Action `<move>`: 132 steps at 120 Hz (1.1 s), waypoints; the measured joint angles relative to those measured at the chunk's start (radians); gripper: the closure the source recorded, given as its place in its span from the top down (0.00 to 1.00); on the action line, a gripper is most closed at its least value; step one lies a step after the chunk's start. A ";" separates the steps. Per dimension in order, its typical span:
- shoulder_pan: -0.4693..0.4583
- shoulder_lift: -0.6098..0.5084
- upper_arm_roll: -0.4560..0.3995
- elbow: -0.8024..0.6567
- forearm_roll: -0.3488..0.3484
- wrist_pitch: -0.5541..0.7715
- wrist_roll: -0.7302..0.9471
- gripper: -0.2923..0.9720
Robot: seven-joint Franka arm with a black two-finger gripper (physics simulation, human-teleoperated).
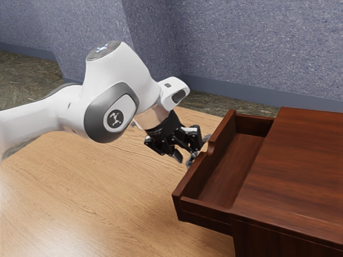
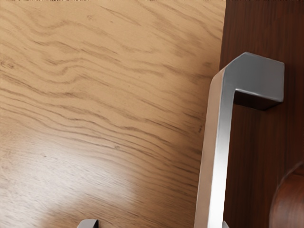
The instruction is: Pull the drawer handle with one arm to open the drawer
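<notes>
Exterior view: one white arm comes in from the exterior view's left. Its black gripper is up against the front of the drawer.

Drawer: one, dark wood, pulled well out of the cabinet. The inside floor is exposed and bare.

Handle: one, grey metal, on the drawer's front face. Here only slivers of it show past the gripper.

Wrist view: the handle is a straight squared bar standing off the drawer front. One bend runs back into the wood at one end; the other end is cut off by the frame.

Fingers: one fingertip shows over the table, well apart from the bar, with bare tabletop between them. A sliver that may be the second fingertip sits just beside the bar on its drawer side. That puts the bar between the fingers, close to one and far from the other. The fingers are spread apart and are not clamped on the handle.

Count: one arm, one gripper, one drawer, one handle, one cabinet, one light wooden table. The cabinet stands on the table at the exterior view's right.
</notes>
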 joint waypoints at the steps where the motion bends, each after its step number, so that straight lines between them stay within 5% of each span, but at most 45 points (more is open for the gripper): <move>1: 0.001 0.000 0.000 0.000 0.001 0.000 0.000 0.42; 132: 0.070 -0.036 0.000 -0.042 0.028 -0.007 -0.012 0.43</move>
